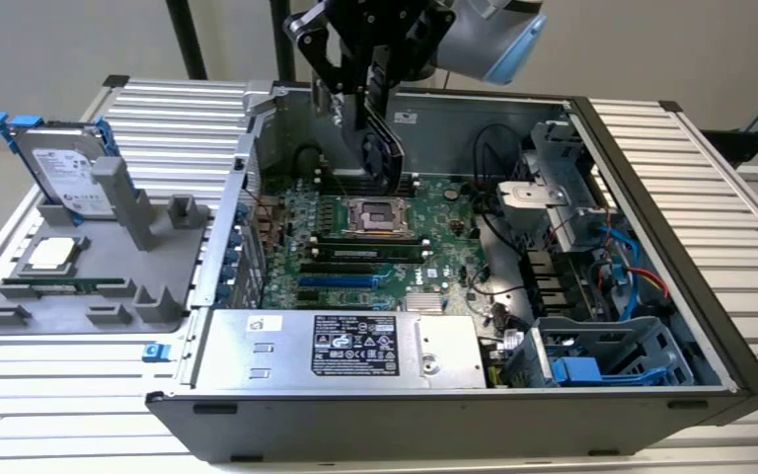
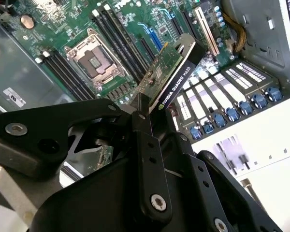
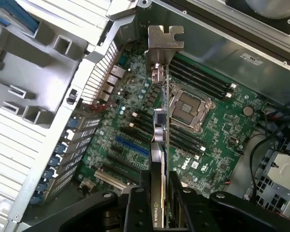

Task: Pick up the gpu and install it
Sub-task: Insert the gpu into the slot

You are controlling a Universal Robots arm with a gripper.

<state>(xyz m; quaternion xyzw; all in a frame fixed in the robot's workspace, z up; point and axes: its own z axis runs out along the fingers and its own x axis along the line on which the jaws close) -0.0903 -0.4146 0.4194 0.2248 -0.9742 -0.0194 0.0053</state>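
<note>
My gripper (image 1: pixel 368 91) hangs over the open computer case (image 1: pixel 695 237), shut on the gpu (image 1: pixel 383 133), which hangs edge-down as a thin dark card above the motherboard (image 1: pixel 438 259). In the second wrist view the gpu (image 2: pixel 176 79) shows its green board and black shroud, clamped between the black fingers (image 2: pixel 144 126). In the first wrist view the gpu (image 3: pixel 160 140) is edge-on, its silver bracket (image 3: pixel 164 41) at the far end. The card floats above the CPU socket (image 3: pixel 188 108) and memory slots, clear of the board. A blue expansion slot (image 3: pixel 132 145) lies beside it.
Outside the case, on the exterior view's left, a grey fixture (image 1: pixel 155 296) carries a hard drive in a blue frame (image 1: pixel 70 168), a processor (image 1: pixel 52 254) and a memory stick (image 1: pixel 63 286). Inside are the power supply (image 1: pixel 340 346), cables (image 1: pixel 616 267) and a blue drive cage (image 1: pixel 590 360).
</note>
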